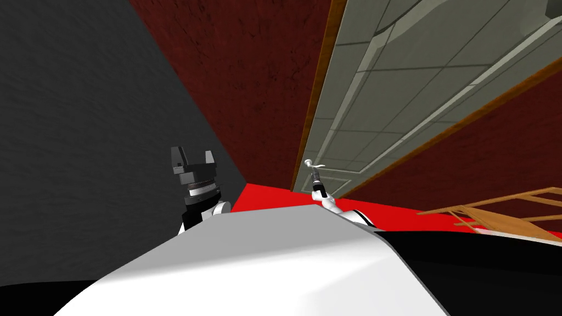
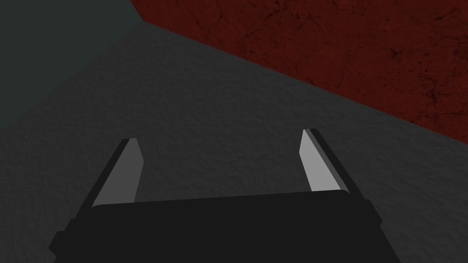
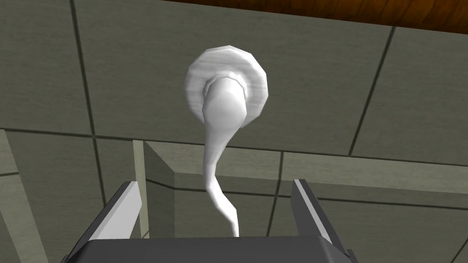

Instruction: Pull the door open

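A grey-green panelled door point(image 1: 395, 93) with a brown frame stands in a dark red wall. Its white lever handle point(image 3: 219, 150) runs from a round rose down between the fingers of my right gripper point(image 3: 217, 198), which is open around the lever's end without pressing it. In the head view the right gripper point(image 1: 315, 175) is at the handle point(image 1: 310, 163) near the door's edge. My left gripper point(image 1: 192, 159) is open and held up to the left, facing a dark grey wall, with nothing between its fingers point(image 2: 315, 160).
A dark grey wall point(image 1: 82, 137) closes the left side and meets the red wall in a corner. The floor point(image 1: 263, 197) is bright red. A brown wooden slatted piece of furniture point(image 1: 505, 214) stands at the right.
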Robot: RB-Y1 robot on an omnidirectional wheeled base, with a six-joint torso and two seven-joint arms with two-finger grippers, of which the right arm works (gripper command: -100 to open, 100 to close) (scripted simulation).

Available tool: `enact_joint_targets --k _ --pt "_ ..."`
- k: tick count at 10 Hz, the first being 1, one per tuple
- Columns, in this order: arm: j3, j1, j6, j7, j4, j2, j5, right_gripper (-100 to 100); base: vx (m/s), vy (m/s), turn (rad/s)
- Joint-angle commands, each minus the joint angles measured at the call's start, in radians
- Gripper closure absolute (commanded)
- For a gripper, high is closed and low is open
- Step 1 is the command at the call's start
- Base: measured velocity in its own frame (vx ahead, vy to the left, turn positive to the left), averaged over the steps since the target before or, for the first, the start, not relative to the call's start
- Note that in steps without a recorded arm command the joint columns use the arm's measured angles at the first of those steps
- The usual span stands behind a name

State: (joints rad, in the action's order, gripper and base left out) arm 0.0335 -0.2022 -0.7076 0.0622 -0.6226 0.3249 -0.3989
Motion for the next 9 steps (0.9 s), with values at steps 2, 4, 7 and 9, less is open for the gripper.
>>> enact_joint_targets --k 2,4,7,9 --pt "-0.012 0.027 -0.016 -0.044 0.004 0.045 -0.01 -100 0.172 0.021 0.149" --pt "-0.019 0.041 -0.027 -0.067 0.014 0.07 -0.016 -100 0.138 0.002 0.082" --pt "-0.024 0.058 -0.02 -0.067 -0.005 0.077 -0.019 -100 0.094 -0.006 0.068" --pt "-0.024 0.058 -0.02 -0.067 -0.005 0.077 -0.019 100 -0.014 0.0 -0.01"
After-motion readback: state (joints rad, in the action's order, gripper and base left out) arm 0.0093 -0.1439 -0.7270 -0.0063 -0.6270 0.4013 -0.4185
